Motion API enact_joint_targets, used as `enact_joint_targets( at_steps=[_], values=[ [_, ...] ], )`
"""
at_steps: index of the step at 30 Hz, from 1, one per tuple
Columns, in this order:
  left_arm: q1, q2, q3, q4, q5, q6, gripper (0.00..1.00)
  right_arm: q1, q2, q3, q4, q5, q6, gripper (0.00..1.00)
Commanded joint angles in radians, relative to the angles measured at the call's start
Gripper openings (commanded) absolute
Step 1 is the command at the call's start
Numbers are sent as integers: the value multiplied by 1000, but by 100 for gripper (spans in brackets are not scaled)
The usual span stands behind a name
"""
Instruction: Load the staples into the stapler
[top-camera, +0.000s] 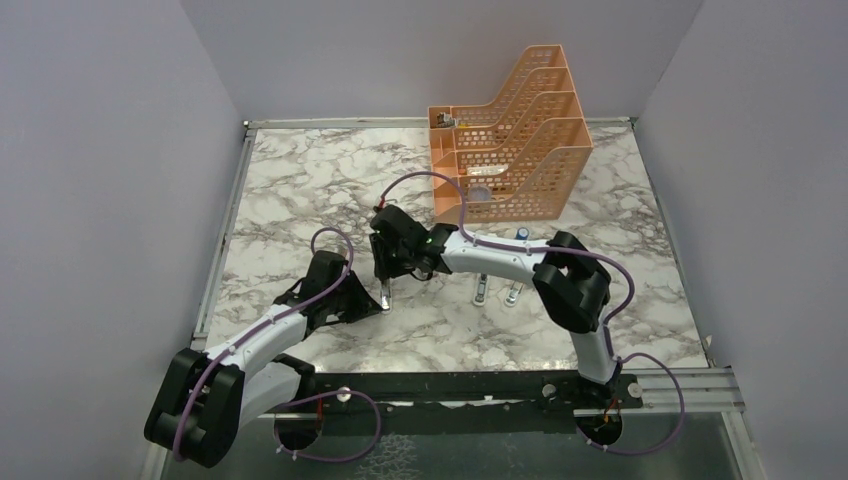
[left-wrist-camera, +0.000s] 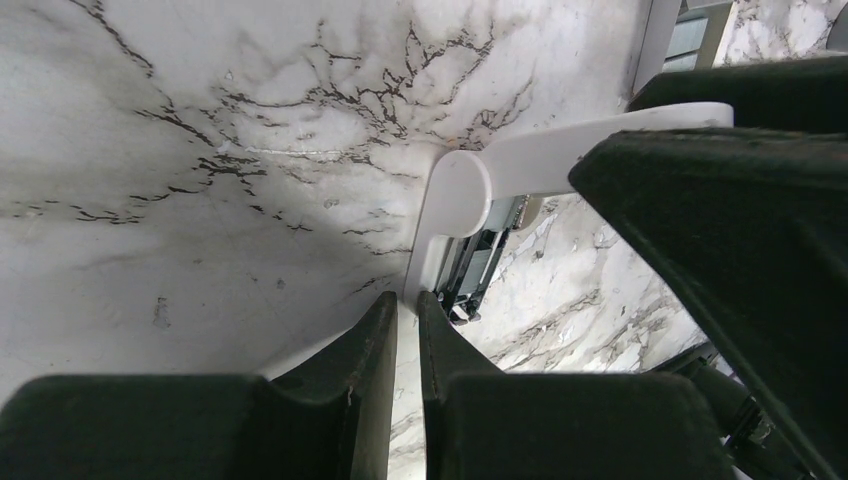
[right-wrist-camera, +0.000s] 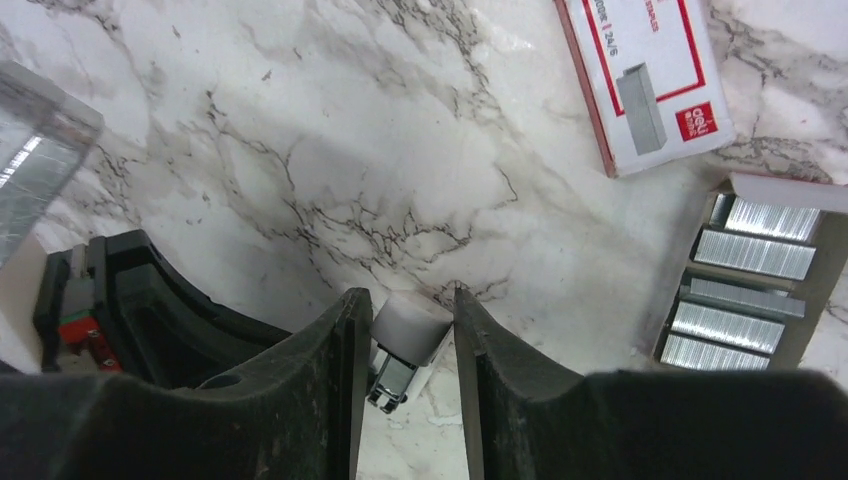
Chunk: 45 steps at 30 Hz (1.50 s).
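Marble-look tabletop (top-camera: 300, 190), white with grey veins, under and all round right pincer (top-camera: 386, 272). Orange mesh file rack (top-camera: 510, 150) beyond pincer, off to its right, at table's back. Plain pale lilac-grey walls (top-camera: 100, 150) left of, behind and right of pincer. Metal rim (top-camera: 222, 230) on table edge left of pincer. Black strip (top-camera: 450, 385) and aluminium rail (top-camera: 680, 385) on near side of pincer. Light even, shadows soft.

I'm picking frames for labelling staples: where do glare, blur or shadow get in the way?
Right wrist: the staples glint bright yet stay distinct; the object at the left edge is blurred. Left wrist: the marble table looks washed out, the left gripper dark and soft. Top external: even light, only soft shadows.
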Motion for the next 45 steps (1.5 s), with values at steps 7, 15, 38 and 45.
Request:
enact_joint_targets(
  at_steps=[7,15,38,45],
  values=[
    [7,18,-11,-25,-105,34,14,26,-90,-122,68,-55,-24,27],
    [7,27,-8,-21,-108,34,14,102,-158,-210,87,80,0,27],
    [7,50,-10,2,-99,38,14,235,-51,-152,7,321,86,27],
    [7,54,-6,7,-98,38,14,258,-38,-145,-1,332,99,28]
  ],
)
